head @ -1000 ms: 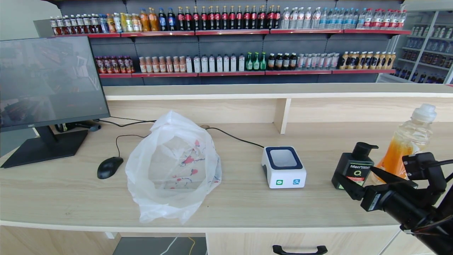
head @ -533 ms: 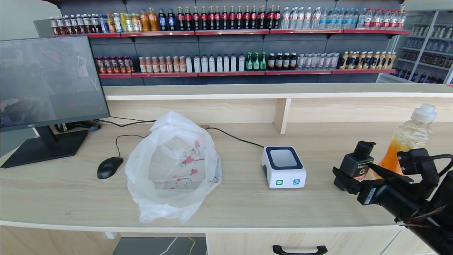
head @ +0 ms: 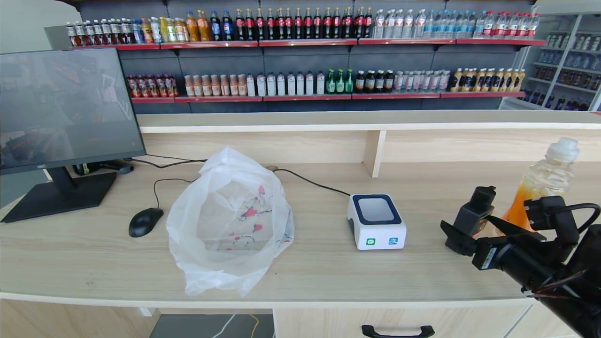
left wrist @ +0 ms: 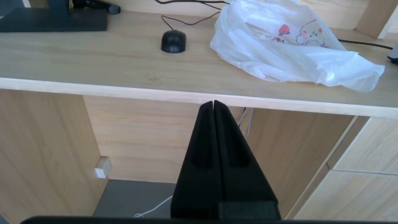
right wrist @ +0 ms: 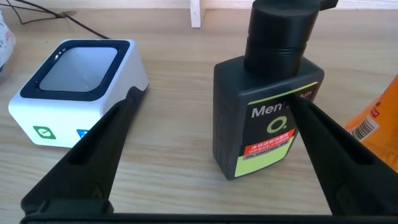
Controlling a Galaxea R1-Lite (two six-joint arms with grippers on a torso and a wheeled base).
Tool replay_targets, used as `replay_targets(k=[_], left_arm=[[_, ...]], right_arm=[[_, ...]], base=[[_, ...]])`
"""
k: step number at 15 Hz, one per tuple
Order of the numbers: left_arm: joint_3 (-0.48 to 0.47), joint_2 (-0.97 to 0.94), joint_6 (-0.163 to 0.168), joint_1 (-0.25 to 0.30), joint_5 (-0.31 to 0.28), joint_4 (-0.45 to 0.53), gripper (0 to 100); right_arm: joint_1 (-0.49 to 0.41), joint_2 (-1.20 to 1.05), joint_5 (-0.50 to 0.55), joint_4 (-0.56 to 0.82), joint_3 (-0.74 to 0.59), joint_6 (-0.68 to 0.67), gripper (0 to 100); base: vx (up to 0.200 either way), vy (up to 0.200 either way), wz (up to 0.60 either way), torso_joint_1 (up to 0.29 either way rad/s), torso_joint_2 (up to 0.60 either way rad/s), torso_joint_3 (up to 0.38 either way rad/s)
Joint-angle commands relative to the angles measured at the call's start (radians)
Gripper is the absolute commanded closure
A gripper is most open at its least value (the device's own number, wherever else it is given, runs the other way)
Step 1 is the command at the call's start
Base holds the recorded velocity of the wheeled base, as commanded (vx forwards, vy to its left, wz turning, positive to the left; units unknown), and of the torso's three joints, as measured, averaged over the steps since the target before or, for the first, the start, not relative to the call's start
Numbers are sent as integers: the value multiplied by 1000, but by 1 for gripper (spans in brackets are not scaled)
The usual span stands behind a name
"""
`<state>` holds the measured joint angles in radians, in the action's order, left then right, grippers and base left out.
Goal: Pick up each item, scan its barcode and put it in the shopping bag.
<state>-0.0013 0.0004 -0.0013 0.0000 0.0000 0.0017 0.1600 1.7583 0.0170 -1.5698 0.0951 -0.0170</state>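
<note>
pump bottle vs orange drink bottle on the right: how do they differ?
The pump bottle is dark, opaque and squat, with a black pump head; the orange drink bottle is clear and taller, with a pale cap and orange liquid partway up. The pump bottle sits inside the open right claw; the orange drink bottle stands beside it, outside the claw. Both stand on the counter.

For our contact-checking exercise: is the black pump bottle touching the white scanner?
Apart. The right wrist view shows bare counter between the bottle and the scanner.
</note>
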Motion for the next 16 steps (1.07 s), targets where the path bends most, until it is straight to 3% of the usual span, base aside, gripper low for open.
replay_targets(k=[1,16], left_arm=[[0,0,0,0,0,0,100],[0,0,0,0,0,0,100]], right_arm=[[0,4,0,-1,2,0,0],[-45,87,-5,-1,37,-1,0]], base=[[0,0,0,0,0,0],[0,0,0,0,0,0]])
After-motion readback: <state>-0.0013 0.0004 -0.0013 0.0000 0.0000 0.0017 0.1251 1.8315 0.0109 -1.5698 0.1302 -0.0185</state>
